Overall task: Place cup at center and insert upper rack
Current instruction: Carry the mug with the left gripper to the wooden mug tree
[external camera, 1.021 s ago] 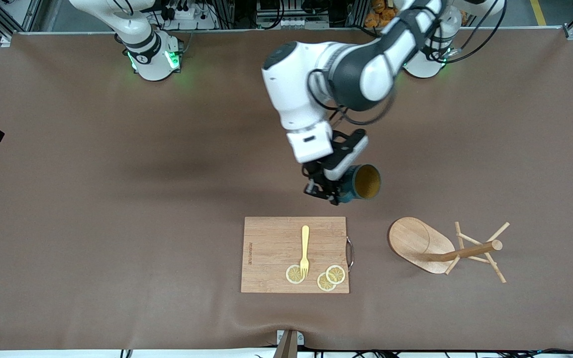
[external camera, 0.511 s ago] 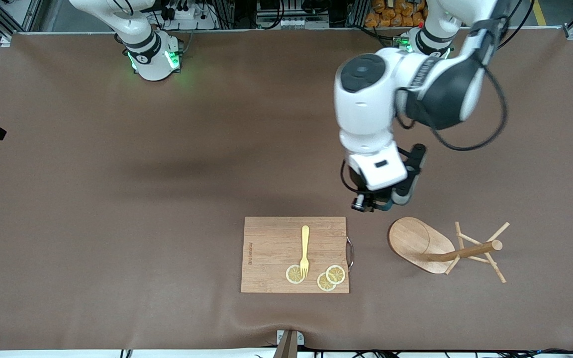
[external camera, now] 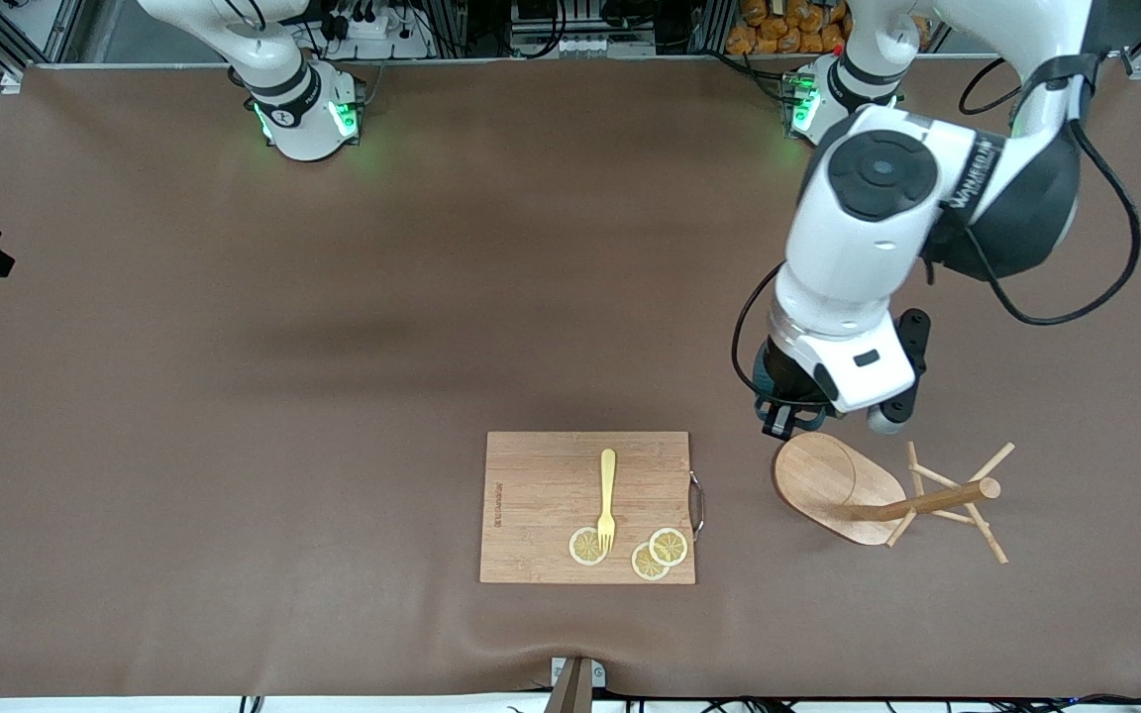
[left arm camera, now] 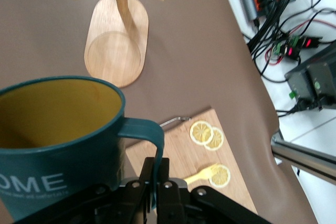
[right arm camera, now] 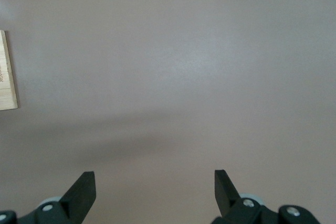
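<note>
Over the desk [external camera: 234, 396], just beside the wooden rack's oval base, the left gripper [left arm camera: 157, 184] is seen clamped on the loop handle of the teal cup [left arm camera: 58, 129], which is carried in the air with its yellow inside showing in the left wrist view. From the front, the cup is almost wholly hidden under the left arm's wrist. The rack [external camera: 873, 492] stands upright on its base toward the left arm's end of the desk, its post and pegs rising above the surface, beside the cutting board [external camera: 541, 495] with its fork [external camera: 607, 498] and lemon slices [external camera: 658, 553].

The step in hand is judged to be the carrying of the cup; it has not yet been set down at the centre. A clear spot must next be chosen and the cup lowered upright before release. The rack need not be righted.

The right gripper [right arm camera: 155, 187] is held wide open and empty over bare desk; that arm waits.
</note>
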